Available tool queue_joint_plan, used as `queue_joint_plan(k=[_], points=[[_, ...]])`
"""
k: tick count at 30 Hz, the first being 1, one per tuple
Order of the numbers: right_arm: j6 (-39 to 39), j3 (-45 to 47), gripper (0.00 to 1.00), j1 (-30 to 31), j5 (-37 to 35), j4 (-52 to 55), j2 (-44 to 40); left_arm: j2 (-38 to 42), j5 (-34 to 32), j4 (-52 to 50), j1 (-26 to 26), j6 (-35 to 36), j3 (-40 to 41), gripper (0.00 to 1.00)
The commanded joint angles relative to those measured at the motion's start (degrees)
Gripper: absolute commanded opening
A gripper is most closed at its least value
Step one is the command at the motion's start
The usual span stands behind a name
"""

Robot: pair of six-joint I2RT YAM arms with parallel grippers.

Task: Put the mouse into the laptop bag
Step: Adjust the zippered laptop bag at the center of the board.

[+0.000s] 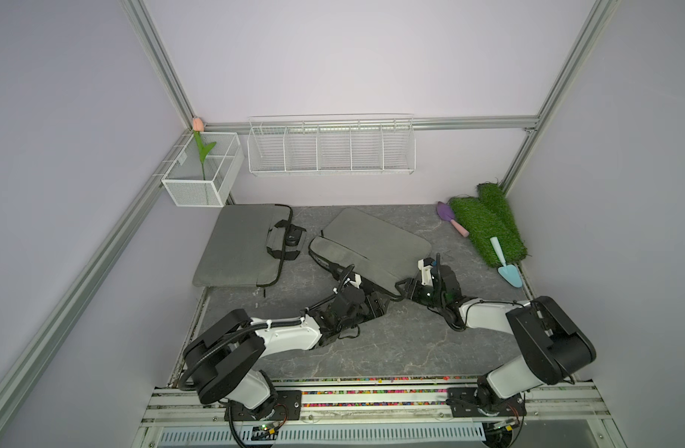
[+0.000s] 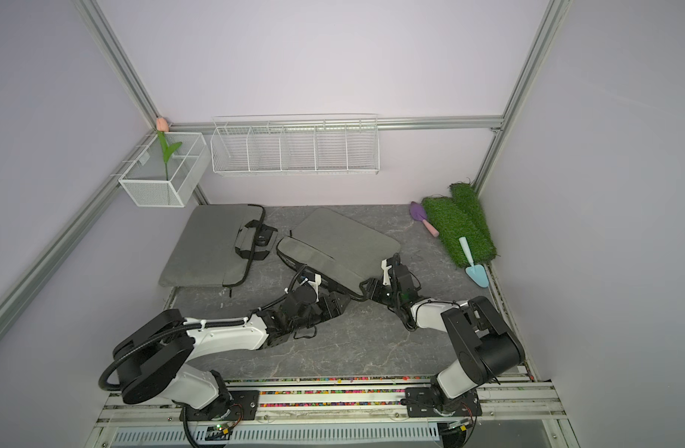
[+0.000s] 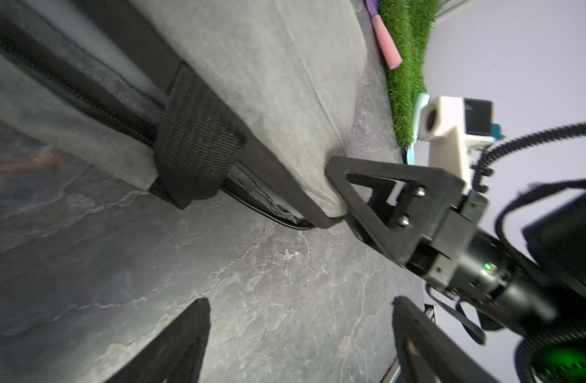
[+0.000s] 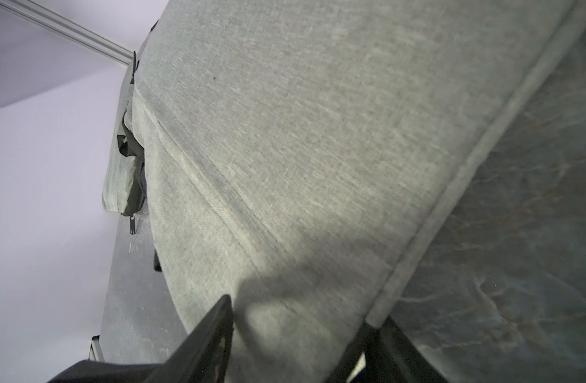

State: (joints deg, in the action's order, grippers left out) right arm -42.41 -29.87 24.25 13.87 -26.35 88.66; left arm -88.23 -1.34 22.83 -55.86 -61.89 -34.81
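Grey bag [image 1: 375, 248]: my right gripper [image 4: 298, 311] straddles its corner; I cannot tell if it pinches. My left gripper [image 3: 299, 300] hangs spread above the table [image 3: 251, 265]. Mouse [image 1: 293, 240] lies well apart.

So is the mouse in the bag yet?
Out. The mouse lies uncovered, in plain sight, against the handles of the flat laptop bag.
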Motion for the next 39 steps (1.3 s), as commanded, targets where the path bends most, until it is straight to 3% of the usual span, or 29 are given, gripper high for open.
queue_joint_plan(k=[1,5,10,13,22,32,39], points=[[-1.0,-0.03,0.56,0.75,-1.75,-0.73,-1.0,-2.98,-2.46,12.24,0.33,-5.88,-0.28,0.86],[-1.75,-0.65,0.46,1.27,-1.64,-0.85,0.15,-6.28,-2.25,18.43,1.51,-8.71,1.03,0.85],[-4.17,-0.13,0.26,1.68,-1.01,-3.17,-0.41,-9.8,-1.76,21.7,2.2,-9.97,0.15,0.85],[-5.7,-0.27,0.2,1.94,-0.33,-3.89,-1.26,-11.41,-1.41,24.21,2.91,-11.58,0.85,0.84],[-8.53,-0.16,0.13,2.38,-0.66,-2.13,-8.22,-10.69,-2.73,25.42,3.65,-13.91,3.92,0.85],[-7.66,0.73,0.13,3.86,-2.84,3.47,-15.15,-19.32,2.26,37.22,6.53,-18.77,0.92,0.78],[-8.04,0.8,0.13,3.92,-2.18,2.05,-13.55,-16.22,0.53,31.81,6.46,-17.88,-2.11,0.73]])
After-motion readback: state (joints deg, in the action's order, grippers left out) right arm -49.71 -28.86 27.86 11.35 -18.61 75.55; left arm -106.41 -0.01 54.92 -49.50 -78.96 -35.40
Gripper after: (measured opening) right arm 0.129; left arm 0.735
